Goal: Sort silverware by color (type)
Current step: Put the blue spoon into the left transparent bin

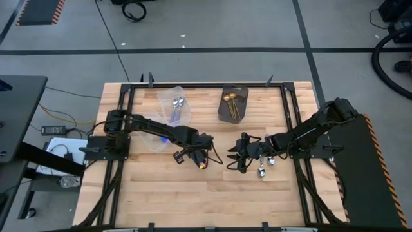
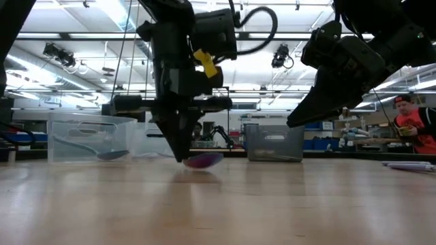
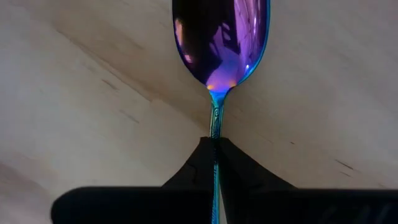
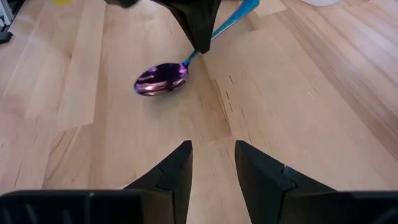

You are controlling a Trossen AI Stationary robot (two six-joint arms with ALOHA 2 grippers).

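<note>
Purple-blue spoon pinched by left gripper, bowl toward right arm

Purple-blue spoon (image 4: 163, 79) hung mid-table, bowl just above the wood. Left gripper (image 3: 215, 146) was clenched on its teal handle, long axis running straight out ahead of the fingers. Right gripper (image 4: 212, 163) hovered near, jaws parted and empty, facing the bowl. Left arm clearly nearer.

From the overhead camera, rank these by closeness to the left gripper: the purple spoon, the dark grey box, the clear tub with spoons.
1. The purple spoon: pinched by its handle in the left gripper, mid-table.
2. The clear tub: toward the far edge, on the left arm's side.
3. The dark grey box: toward the far edge, right of the tub; close to the tub's distance.
</note>
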